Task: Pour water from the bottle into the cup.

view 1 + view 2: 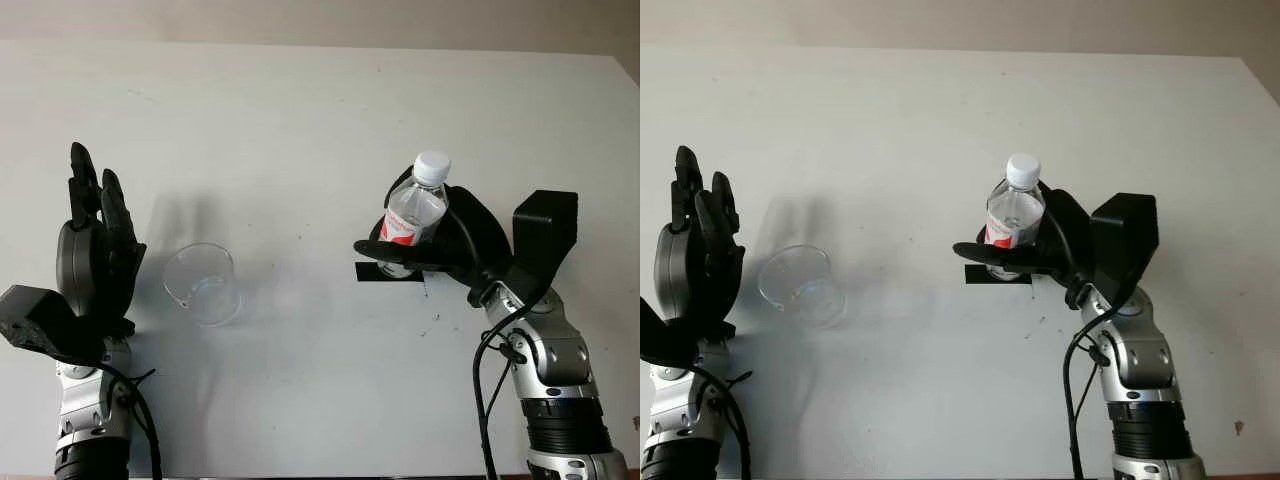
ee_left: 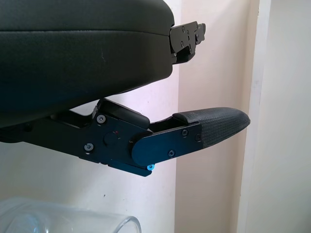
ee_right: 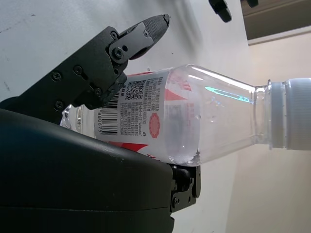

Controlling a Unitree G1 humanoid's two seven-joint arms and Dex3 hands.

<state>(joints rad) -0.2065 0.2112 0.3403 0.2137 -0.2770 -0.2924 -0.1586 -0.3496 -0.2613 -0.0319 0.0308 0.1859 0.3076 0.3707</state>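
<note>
White bench (image 1: 320, 120), black tape strip (image 1: 368, 272) beneath bottle. Right hand (image 1: 425, 245) gripped upright clear plastic bottle (image 1: 412, 215), white cap on, red label. Left hand (image 1: 95, 245) open, raised just beside empty clear plastic cup (image 1: 201, 283). Step judged: grasp made; next, uncapping, carrying toward cup, tilting.

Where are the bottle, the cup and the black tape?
bottle (image 1: 411, 222), left eye view, on its label.
cup (image 1: 200, 284), left eye view, on its clear wall.
black tape (image 1: 976, 275), right eye view, on its left end.
</note>
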